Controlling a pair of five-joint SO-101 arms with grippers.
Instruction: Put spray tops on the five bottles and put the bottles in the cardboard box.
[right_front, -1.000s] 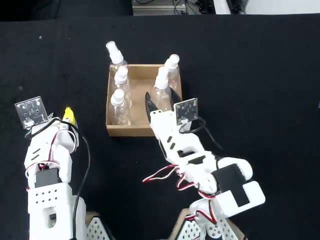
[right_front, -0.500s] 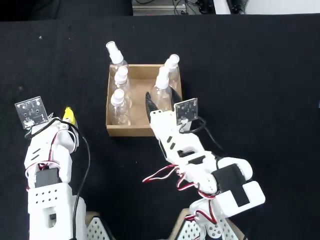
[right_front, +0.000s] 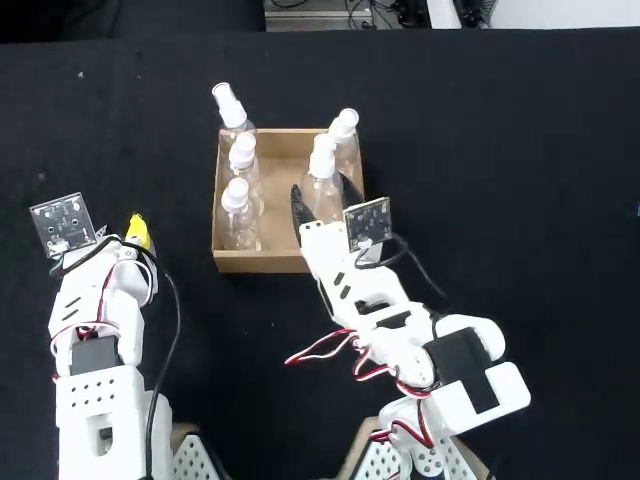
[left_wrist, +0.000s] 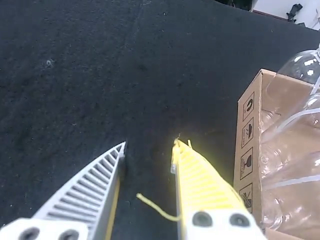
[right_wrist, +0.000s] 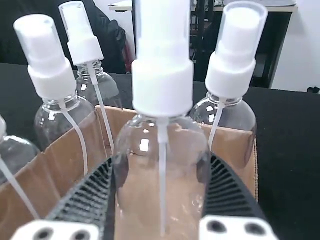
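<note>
The cardboard box (right_front: 283, 262) stands at mid-table with clear bottles in it, all with white spray tops. Two bottles (right_front: 241, 158) (right_front: 236, 205) stand along its left side and one (right_front: 344, 135) at its far right corner. Another bottle (right_front: 231, 108) is at the far left corner; inside or just behind the box, I cannot tell. My right gripper (right_front: 322, 205) is part open around a bottle (right_wrist: 160, 165) standing upright in the box's right half, with black fingers (right_wrist: 92, 192) against both its sides. Left of the box my left gripper (left_wrist: 150, 145) is open and holds nothing above the black table.
Black cloth covers the whole table (right_front: 500, 150), with free room to the right and left of the box. The left arm (right_front: 95, 340) and the right arm's base (right_front: 450, 380) sit at the near edge. Room clutter lies beyond the far edge.
The right gripper has opened very slightly around the bottle. The left arm has not moved.
</note>
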